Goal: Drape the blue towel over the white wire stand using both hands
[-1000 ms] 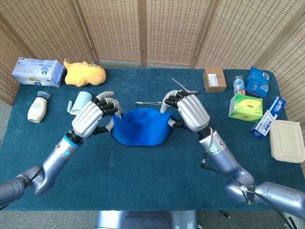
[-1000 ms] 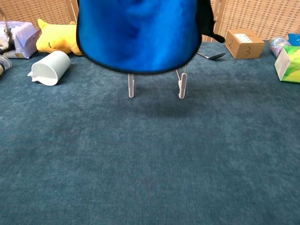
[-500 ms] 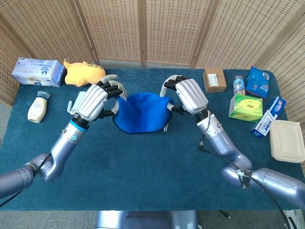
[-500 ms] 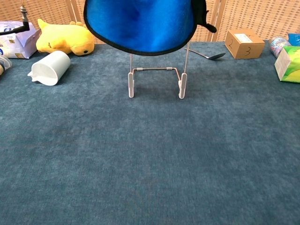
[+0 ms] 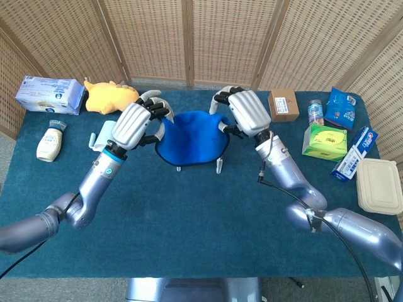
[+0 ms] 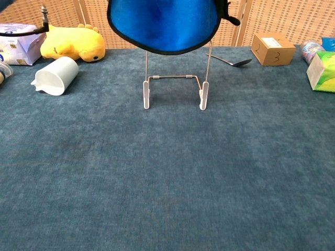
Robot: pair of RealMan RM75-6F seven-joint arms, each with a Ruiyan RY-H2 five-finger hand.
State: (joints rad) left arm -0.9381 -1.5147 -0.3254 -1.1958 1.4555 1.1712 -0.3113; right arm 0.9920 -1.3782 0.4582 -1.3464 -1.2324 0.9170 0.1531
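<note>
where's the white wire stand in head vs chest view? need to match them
Head view: white wire stand at table centre, mostly hidden under the blue towel; only its feet show.
Chest view: white wire stand upper centre, base and uprights visible below the towel.
Shared landmark: brown cardboard box, to its right.

A table carries a wire stand near its middle. A towel hangs over the upper part of the stand, held at its left edge by the left robot hand and at its right edge by the right robot hand. Left of the stand lies a tipped cup; behind the cup sits a plush toy, with a tissue pack further left and a bottle in front of that pack. Behind the stand to the right lies a spoon, then a cardboard box. A tissue box, snack bag and lidded container stand along the right side.
</note>
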